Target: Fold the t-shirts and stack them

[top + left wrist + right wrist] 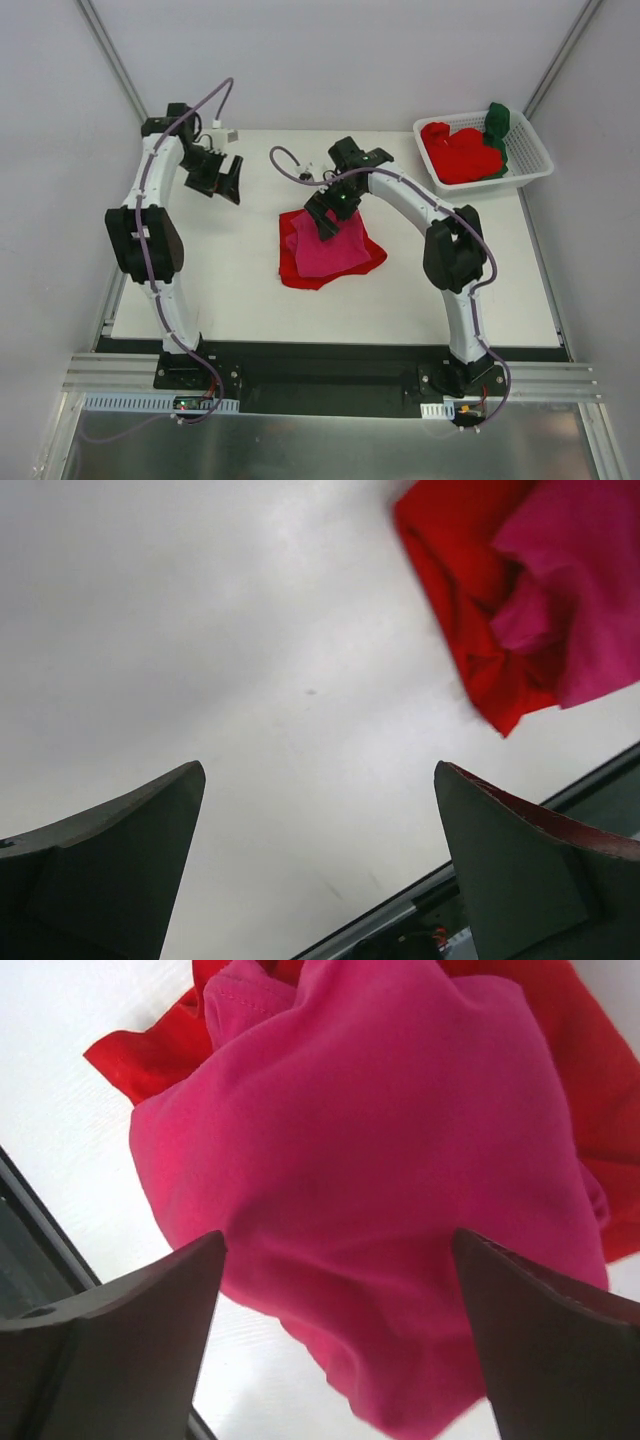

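Note:
A folded magenta-pink t-shirt [330, 252] lies on top of a red t-shirt [300, 270] in the middle of the table. My right gripper [333, 212] hovers open just above the pink shirt's far edge; in the right wrist view the pink cloth [370, 1150] fills the space beyond the spread fingers, with red cloth [135, 1060] showing around it. My left gripper [228, 178] is open at the far left, over bare table, holding nothing. Its wrist view catches the red shirt [460, 590] and the pink one [580, 580] at the upper right.
A white slotted basket [530, 150] at the far right corner holds more red t-shirts [460, 152] and a dark green one [497, 125]. The table's near edge and a black rail [330, 355] lie in front of the arm bases.

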### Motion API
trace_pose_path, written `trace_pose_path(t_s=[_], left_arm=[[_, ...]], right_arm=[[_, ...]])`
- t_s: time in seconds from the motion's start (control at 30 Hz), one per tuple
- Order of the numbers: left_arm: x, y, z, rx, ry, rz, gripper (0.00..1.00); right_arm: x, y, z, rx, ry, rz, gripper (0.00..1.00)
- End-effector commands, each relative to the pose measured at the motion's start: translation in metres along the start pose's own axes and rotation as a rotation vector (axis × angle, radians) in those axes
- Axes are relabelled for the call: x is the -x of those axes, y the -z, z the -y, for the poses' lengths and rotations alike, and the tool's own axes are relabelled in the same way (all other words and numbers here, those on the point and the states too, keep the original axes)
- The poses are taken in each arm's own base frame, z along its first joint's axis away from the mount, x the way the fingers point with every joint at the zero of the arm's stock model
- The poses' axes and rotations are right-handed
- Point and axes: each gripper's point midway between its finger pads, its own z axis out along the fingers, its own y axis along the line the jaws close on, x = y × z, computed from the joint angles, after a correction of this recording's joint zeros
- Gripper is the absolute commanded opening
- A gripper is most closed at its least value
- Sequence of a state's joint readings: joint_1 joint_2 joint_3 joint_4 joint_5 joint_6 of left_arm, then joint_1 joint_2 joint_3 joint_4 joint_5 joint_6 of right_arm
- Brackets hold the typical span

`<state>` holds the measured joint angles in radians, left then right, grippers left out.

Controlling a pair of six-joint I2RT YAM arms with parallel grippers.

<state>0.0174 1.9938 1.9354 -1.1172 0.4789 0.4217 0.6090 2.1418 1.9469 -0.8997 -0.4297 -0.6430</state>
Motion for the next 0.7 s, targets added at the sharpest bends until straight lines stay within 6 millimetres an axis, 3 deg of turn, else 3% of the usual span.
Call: trace_pose_path(t_s=[0.0,0.17,0.33,0.5,0.67], left_arm=[[-0.007,0.075,-0.014,0.184,-0.085,0.07,0.99],[-0.02,0.106,-0.016,0.259,-0.084,0.106,0.99],[-0.034,0.134,-0.002,0.299,-0.092,0.149,0.99],[-0.046,0.145,0.011,0.305,-0.087,0.174,0.99],[-0.052,0.147,0.014,0.305,-0.08,0.177,0.99]], right_arm=[[-0.005,-0.025,0.008,-0.039,0.151,-0.019,1.0],[-0.018,-0.068,0.009,-0.125,0.269,-0.101,1.0],[-0.012,-0.089,0.025,-0.216,0.306,-0.16,1.0],[0.031,-0.08,0.048,-0.353,0.355,-0.071,1.0],[0.037,-0.044,0.063,-0.465,0.414,-0.126,1.0]])
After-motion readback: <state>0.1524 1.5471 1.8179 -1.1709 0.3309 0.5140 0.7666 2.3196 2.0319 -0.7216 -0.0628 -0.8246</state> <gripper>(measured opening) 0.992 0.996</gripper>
